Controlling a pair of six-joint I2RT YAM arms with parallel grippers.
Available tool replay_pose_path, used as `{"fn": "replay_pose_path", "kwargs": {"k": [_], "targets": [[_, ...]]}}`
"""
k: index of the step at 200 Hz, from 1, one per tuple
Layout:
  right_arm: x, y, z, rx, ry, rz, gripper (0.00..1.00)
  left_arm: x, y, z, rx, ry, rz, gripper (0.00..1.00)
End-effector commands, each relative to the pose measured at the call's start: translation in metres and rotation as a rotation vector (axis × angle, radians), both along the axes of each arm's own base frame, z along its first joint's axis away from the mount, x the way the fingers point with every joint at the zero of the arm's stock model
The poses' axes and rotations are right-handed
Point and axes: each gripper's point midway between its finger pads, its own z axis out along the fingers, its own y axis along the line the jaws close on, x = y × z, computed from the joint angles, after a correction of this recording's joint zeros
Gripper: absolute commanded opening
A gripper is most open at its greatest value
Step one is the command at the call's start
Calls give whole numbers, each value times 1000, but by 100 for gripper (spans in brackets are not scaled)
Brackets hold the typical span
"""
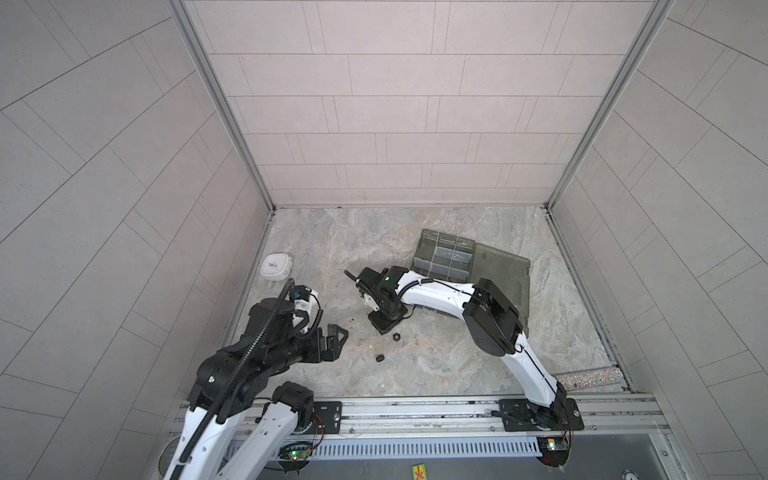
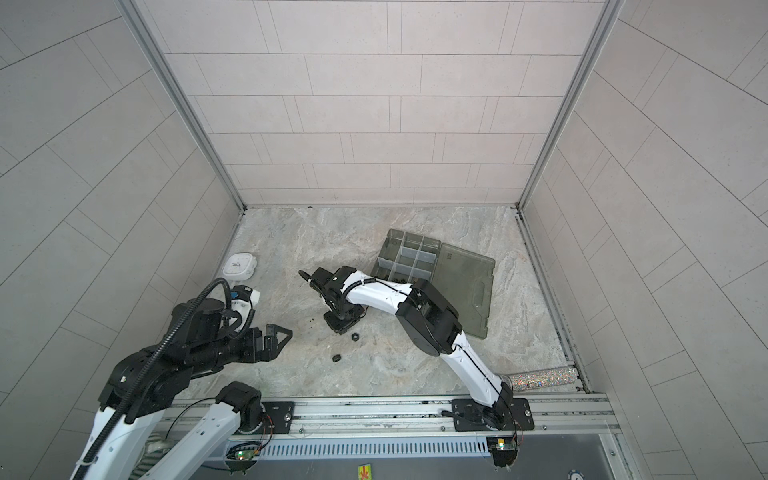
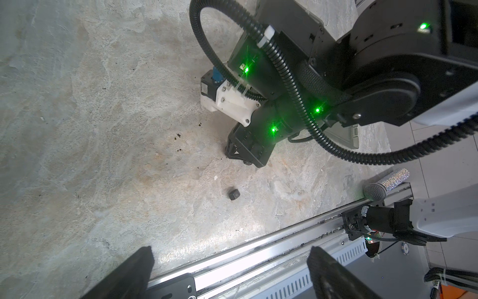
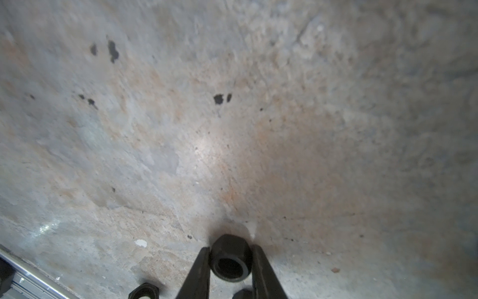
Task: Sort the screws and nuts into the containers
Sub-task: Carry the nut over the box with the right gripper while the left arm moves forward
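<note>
Black hex nut (image 4: 230, 261) on table (image 4: 232, 129), centre-near, left of organizer box (image 1: 440, 241); bore faces wrist camera. Pinched both sides by right gripper (image 4: 230, 249). Near left: left gripper (image 3: 230, 271) spread wide, empty.

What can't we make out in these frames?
- Organizer box contents: right arm covers the near compartments in both top views; dark bits inside are too small to name.
- Hex nut in the right gripper: hidden under it in both top views.
- Second nut and a dark piece: cut off by the right wrist view's edge.
- Small black piece, left wrist view: too small to call screw or nut.
</note>
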Motion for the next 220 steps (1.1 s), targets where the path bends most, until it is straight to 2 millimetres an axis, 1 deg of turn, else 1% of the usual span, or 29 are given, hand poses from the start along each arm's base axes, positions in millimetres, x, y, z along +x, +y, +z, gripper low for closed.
{"fn": "replay_pose_path", "kwargs": {"k": [1, 27, 48, 96, 132, 185, 197, 220], "targets": [[-5, -10, -11, -66, 10, 12, 21, 1, 1, 6, 6, -13, 4, 100], [-5, -11, -10, -72, 7, 10, 19, 1, 1, 7, 7, -13, -2, 100], [-3, -12, -4, -68, -8, 7, 16, 2, 1, 7, 7, -15, 0, 100], [3, -14, 19, -46, -43, -3, 15, 5, -2, 8, 3, -20, -9, 100], [13, -17, 42, -15, -65, -24, 14, 9, -4, 9, 5, -26, -17, 100], [40, -35, 82, 28, -113, -77, 14, 19, -10, 13, -6, -33, -29, 100], [49, -42, 92, 34, -132, -90, 14, 22, -12, 14, -8, -35, -34, 100], [68, -59, 106, 36, -161, -124, 14, 29, -15, 16, -10, -40, -42, 100]]}}
